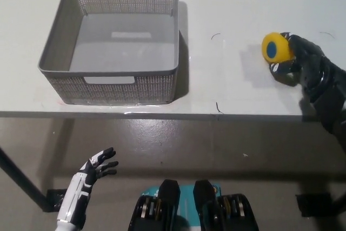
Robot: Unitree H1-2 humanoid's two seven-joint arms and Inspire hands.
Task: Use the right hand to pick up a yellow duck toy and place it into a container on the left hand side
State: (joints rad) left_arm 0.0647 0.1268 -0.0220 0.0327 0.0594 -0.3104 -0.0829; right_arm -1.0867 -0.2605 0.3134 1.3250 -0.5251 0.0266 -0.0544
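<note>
The yellow duck toy (274,48), round with a blue spot facing up, is held at the right side of the white table (227,90). My black right hand (300,60) is shut on it from the right, fingers curled under and behind it. The toy casts a shadow on the table to its left. A grey mesh basket (173,41) stands empty at the table's left. My white left hand (92,174) rests open below the table's front edge, at the lower left.
The table's front edge (162,114) runs across the middle of the view, with grey floor below it. A broad bare stretch of table lies between the basket and the toy. Small dark marks (217,106) dot the tabletop.
</note>
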